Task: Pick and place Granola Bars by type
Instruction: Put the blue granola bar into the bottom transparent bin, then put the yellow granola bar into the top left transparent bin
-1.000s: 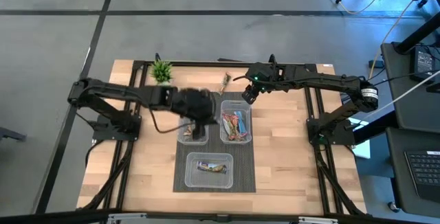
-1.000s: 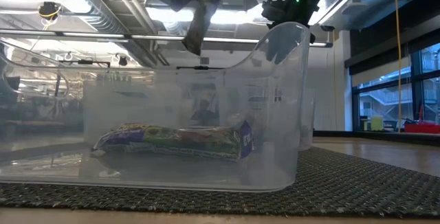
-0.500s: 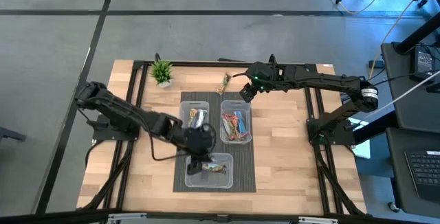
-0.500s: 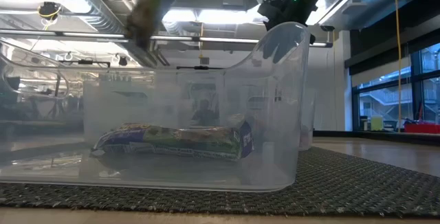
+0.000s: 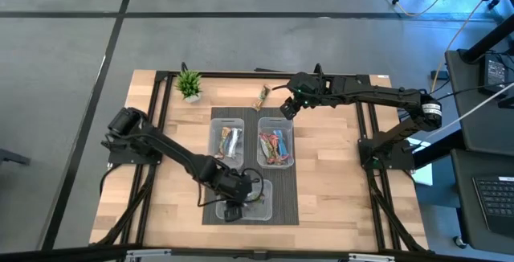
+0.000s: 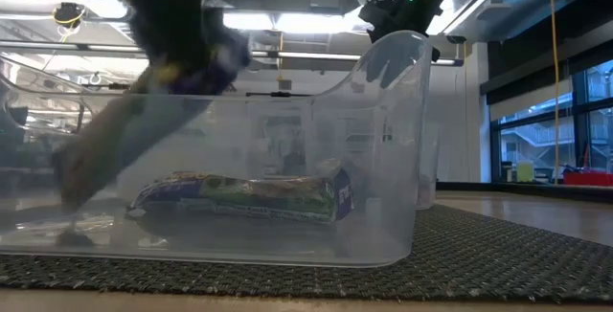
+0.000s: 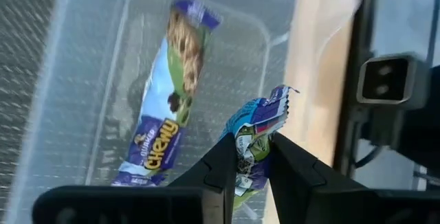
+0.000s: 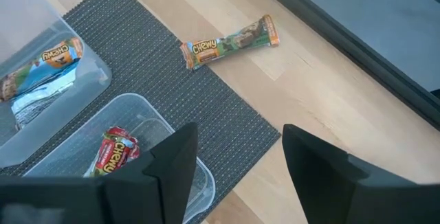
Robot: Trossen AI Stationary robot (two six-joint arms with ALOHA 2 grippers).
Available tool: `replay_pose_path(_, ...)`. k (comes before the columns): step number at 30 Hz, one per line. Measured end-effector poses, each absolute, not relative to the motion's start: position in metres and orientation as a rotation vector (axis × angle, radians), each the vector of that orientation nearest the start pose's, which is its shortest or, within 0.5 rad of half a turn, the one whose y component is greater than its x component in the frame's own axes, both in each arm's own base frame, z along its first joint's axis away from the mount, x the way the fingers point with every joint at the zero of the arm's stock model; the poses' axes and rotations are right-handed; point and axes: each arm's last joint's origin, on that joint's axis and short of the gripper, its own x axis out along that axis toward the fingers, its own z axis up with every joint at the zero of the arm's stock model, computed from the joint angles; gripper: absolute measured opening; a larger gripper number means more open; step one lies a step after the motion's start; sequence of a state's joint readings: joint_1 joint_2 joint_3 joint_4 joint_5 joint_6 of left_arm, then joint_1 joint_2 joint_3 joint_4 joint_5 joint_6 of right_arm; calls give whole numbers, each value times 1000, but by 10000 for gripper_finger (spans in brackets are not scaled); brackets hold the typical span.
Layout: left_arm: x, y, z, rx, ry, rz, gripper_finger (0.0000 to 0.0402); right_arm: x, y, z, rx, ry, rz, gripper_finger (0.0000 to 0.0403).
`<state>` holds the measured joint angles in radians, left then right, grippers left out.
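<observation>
The left tool (image 7: 247,159) is clamped on a blue-wrapped bar (image 7: 256,135) above the near bin (image 5: 265,206), where a matching bar (image 7: 168,107) already lies — the placing step. Next (my guess): lower, release. The right tool (image 8: 237,176), fingers spread and empty, hovers near the brown bar (image 8: 230,42) on the bench (image 5: 329,165).

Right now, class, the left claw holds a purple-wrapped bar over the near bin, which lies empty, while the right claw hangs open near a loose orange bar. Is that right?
Not quite: the near bin is not empty. The left wrist view shows a purple bar already lying in it. The rest stands: the left claw holds a purple-wrapped bar over it, and the right claw hangs open near the loose orange bar.
</observation>
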<state>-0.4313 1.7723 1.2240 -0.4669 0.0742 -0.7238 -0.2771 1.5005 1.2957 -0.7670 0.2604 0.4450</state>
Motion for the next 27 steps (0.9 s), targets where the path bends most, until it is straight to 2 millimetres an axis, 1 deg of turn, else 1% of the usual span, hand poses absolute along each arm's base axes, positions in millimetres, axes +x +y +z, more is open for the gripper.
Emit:
replay_pose_path(3, 334, -154, 192, -467, 1151, -67, 61, 293, -91, 296, 407, 860, -705, 217)
replay_pose_path(6, 337, -151, 185, -468, 1167, -53, 65, 292, -91, 296, 406, 873, -707, 217)
replay_pose_path(20, 341, -141, 184, -494, 1164, -24, 77, 292, -91, 295, 402, 887, -707, 217)
replay_pose_path(23, 342, -140, 184, -495, 1163, -23, 90, 292, -91, 295, 402, 887, -707, 217)
replay_pose_path(27, 342, -140, 185, -489, 1161, -30, 118, 292, -91, 295, 402, 886, -707, 217)
